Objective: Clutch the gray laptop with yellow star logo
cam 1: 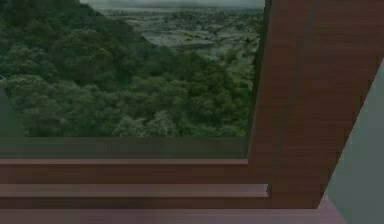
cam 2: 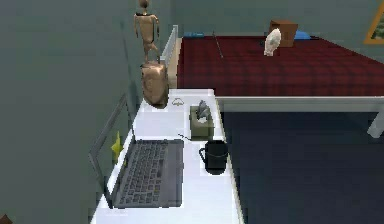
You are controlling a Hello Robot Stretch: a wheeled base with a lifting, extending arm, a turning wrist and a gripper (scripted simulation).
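Window glass (cam 1: 130, 80) ahead of you looks onto a wooded hillside, set in a reddish-brown frame (cam 1: 300, 100). To the arm side you have a bed (cam 2: 290, 65) with a dark red cover, and a white desk (cam 2: 160, 118) against its near side. The gray laptop (cam 2: 150, 172) lies open on the desk's near end, with a small yellow mark on its lid. A brown wooden figure (cam 2: 155, 82) stands at the far end, a tissue box (cam 2: 201, 122) sits between them, and a black mug (cam 2: 214, 156) is just right of the laptop. You cannot tell the pincer's state or position.
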